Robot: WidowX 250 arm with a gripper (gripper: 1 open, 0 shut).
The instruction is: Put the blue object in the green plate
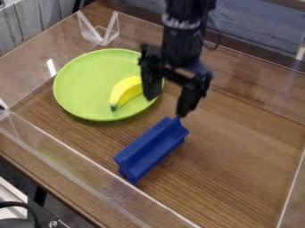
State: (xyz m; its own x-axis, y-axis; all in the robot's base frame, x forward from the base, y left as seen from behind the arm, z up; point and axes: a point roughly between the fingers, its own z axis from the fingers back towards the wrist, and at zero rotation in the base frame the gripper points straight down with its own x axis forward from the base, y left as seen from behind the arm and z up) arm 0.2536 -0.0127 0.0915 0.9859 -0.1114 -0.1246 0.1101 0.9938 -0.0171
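The blue object (152, 148) is a deep-blue grooved block lying diagonally on the wooden table, toward the front. The green plate (84, 85) sits to its upper left and carries a yellow banana (130, 90). My gripper (169, 96) hangs pointing down just above the block's far end, beside the plate's right rim. Its dark fingers (188, 94) stand wide apart with nothing between them. One finger partly covers the plate's right edge.
Clear acrylic walls (48, 147) fence the wooden table on all sides. A folded transparent stand (98, 28) is at the back left. Bare wood lies to the right of the block.
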